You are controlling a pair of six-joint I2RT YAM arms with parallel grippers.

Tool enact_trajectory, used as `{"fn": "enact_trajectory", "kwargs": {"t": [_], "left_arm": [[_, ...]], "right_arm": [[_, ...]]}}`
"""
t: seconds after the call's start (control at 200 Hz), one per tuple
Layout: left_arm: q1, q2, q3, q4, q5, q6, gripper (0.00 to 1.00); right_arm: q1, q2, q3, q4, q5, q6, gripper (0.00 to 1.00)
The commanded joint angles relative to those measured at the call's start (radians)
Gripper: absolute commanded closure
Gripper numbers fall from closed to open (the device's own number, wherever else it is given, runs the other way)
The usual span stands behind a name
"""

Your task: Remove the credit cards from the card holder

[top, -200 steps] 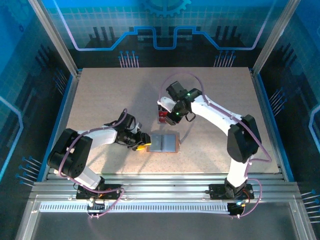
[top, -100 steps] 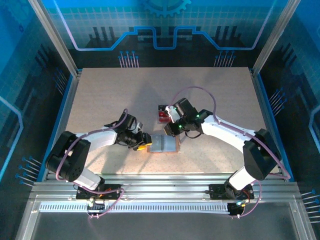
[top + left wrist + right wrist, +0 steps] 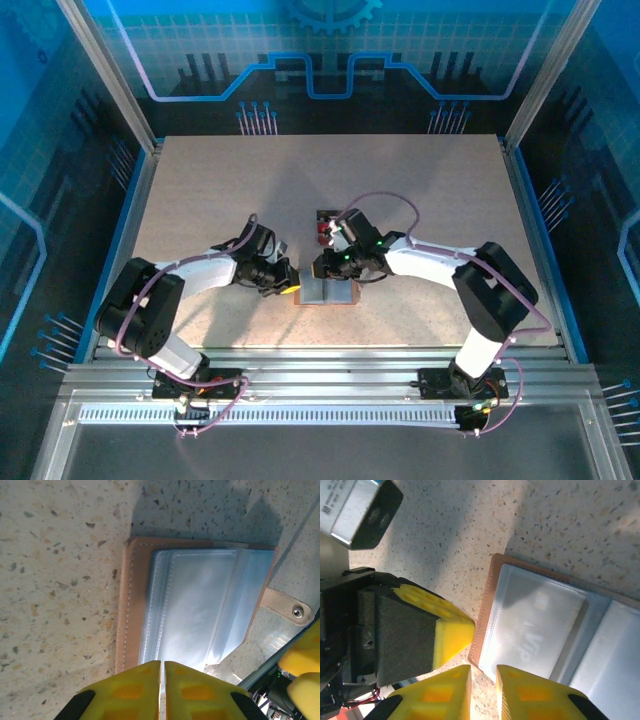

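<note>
The card holder (image 3: 335, 292) lies open on the table, tan leather rim around grey-blue clear sleeves (image 3: 200, 615), with its clasp tab (image 3: 292, 611) sticking out. A pale card marked VIP (image 3: 535, 635) shows through one sleeve. My left gripper (image 3: 163, 667) is shut, its tips at the holder's left edge; I cannot tell whether it pinches a sleeve. My right gripper (image 3: 484, 672) hovers over the holder's corner next to the left fingers (image 3: 452, 630), jaws a narrow gap apart with table showing between them. A red card (image 3: 324, 234) lies in the small clear tray behind.
The clear tray (image 3: 326, 218) sits just behind the holder, close to the right arm's wrist. Both arms meet over the table's middle front. Metal frame rails and blue panels bound the table on the left, right and back.
My right arm has swung from the tray forward and down to the holder's left corner. My left gripper has closed at the holder's edge.
</note>
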Motion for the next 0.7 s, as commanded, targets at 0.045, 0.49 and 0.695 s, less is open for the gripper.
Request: {"fn": "enact_trajectory", "kwargs": {"t": [0.045, 0.49, 0.695], "left_arm": [[-0.003, 0.025, -0.009, 0.011, 0.010, 0.004, 0.93], [-0.004, 0.044, -0.031, 0.014, 0.004, 0.013, 0.96], [-0.004, 0.049, -0.031, 0.016, 0.006, 0.014, 0.97]], "right_arm": [[0.027, 0.055, 0.064, -0.023, -0.010, 0.047, 0.79], [0.036, 0.142, 0.098, -0.065, 0.004, 0.054, 0.77], [0.038, 0.152, 0.092, -0.091, 0.018, 0.051, 0.76]]}}
